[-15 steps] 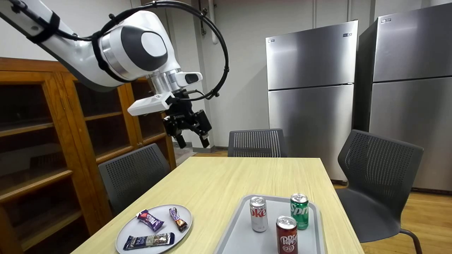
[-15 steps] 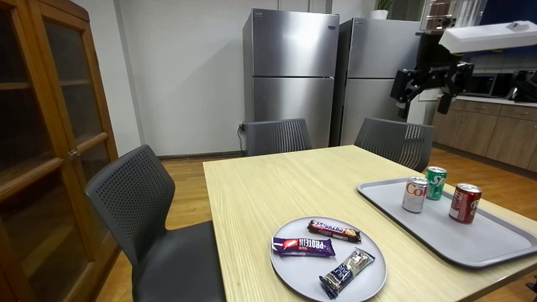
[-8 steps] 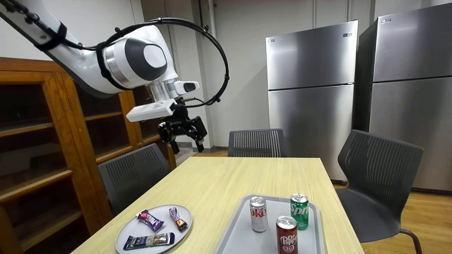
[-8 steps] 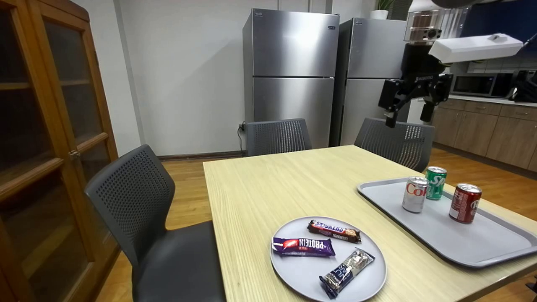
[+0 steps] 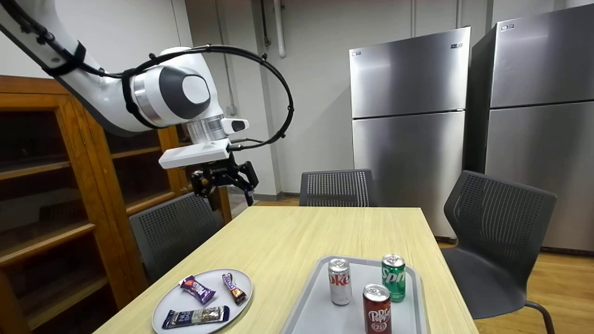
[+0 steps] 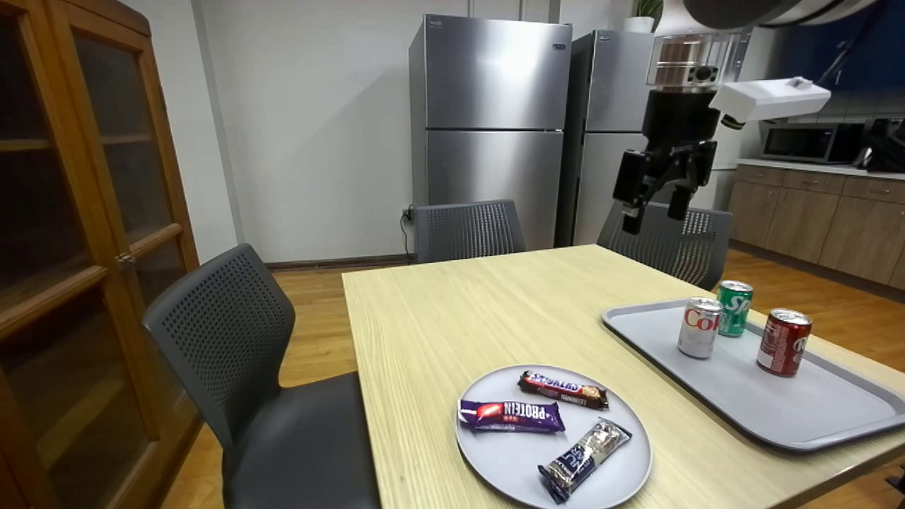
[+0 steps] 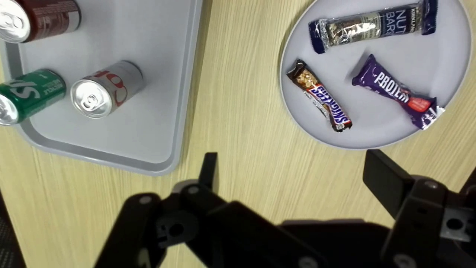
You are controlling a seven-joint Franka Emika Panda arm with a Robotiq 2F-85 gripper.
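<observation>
Lower in both exterior views than a second ago, the gripper [image 6: 655, 213] hangs above the pale, straight-grained wooden table [image 7: 241, 134]. Its black, blocky fingers [image 7: 386, 182] stand wide apart, with table surface between them in the wrist view. Nearest the gripper in that view are a smooth round plate [image 7: 375, 126] and a grey, round-cornered tray [image 7: 134, 137]. Glossy and crinkled on the plate lie a Snickers bar [image 7: 319, 96], a purple protein bar [image 7: 394, 89] and a nut bar [image 7: 372, 26]. On the tray stand a silver Coke can [image 7: 108, 89], a green Sprite can [image 7: 32, 95] and a maroon Dr Pepper can [image 5: 377, 311]. The wrist view looks onto shiny lids [image 7: 91, 98] but cuts off the Dr Pepper can, whose name an exterior view shows. Both exterior views add perforated chairs [image 6: 226, 332], brushed-steel refrigerators [image 5: 408, 134] and a wooden cabinet [image 6: 92, 277]; a microwave [image 6: 799, 143] appears only in an exterior view.
</observation>
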